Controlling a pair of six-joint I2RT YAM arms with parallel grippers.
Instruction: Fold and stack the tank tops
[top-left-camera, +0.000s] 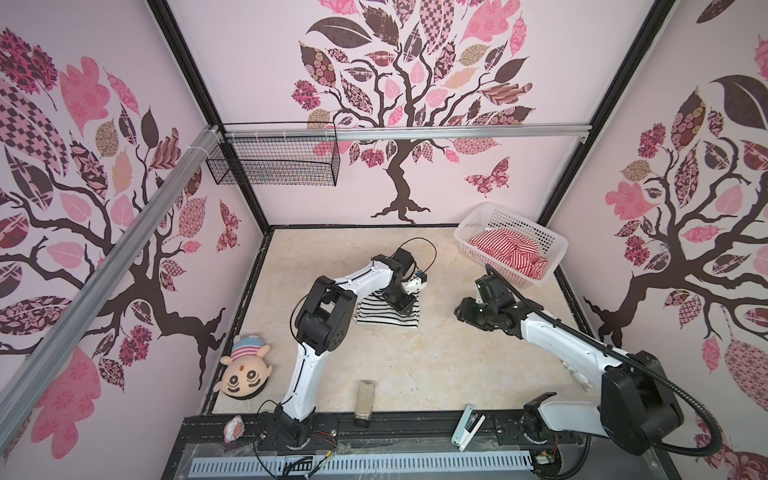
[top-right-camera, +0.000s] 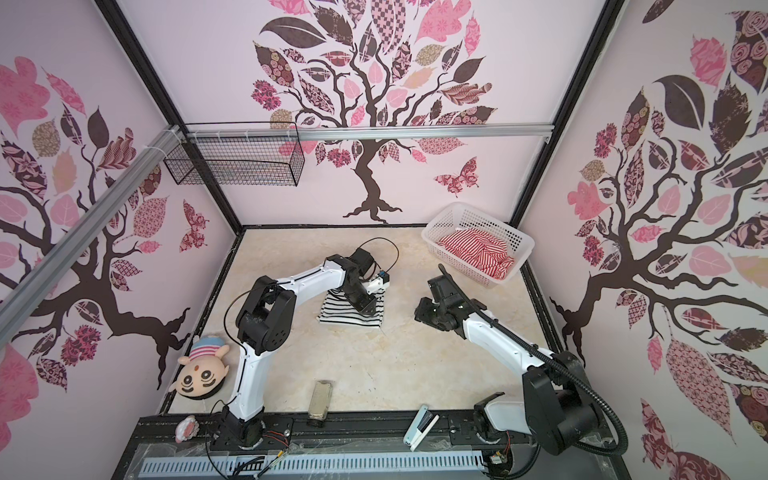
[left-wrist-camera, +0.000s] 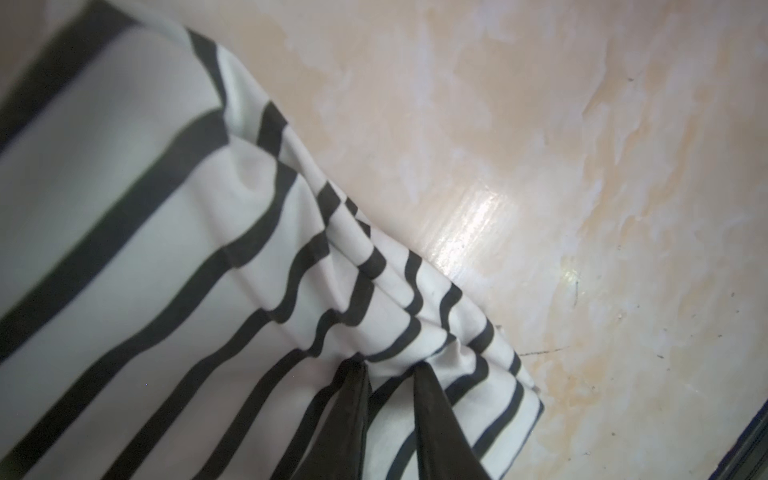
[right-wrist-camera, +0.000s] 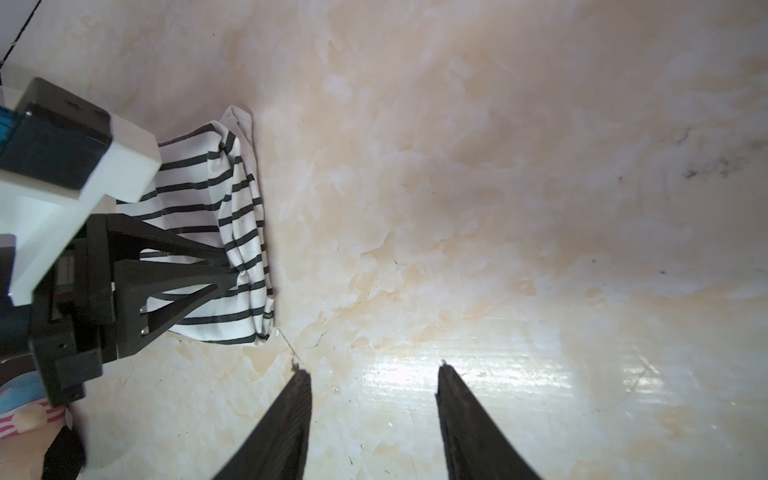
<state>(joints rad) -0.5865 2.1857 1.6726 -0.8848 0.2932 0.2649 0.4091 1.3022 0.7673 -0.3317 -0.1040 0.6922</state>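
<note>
While the left claw (left-wrist-camera: 388, 365) pinches the black-striped top (left-wrist-camera: 166, 249), right claw (right-wrist-camera: 374, 368) gapes.

I count 2 tank tops: 1 black-and-white tank top (top-left-camera: 382, 316) and 1 red-and-white tank top (top-left-camera: 507, 249). 2 baskets: 1 white plastic basket (top-left-camera: 521, 226), 1 black wire basket (top-left-camera: 274, 166). 1 plush doll head (top-left-camera: 243, 374), 1 white stapler (top-left-camera: 469, 426), 1 small grey box (top-left-camera: 365, 401). My 2 grippers: left gripper (left-wrist-camera: 388, 365) and right gripper (right-wrist-camera: 374, 368).

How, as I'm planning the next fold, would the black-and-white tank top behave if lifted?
Likely floppy: the black-and-white tank top bunches into soft creases where the left gripper pinches it. Probably light, being thin; its folded layers may slide apart.
</note>
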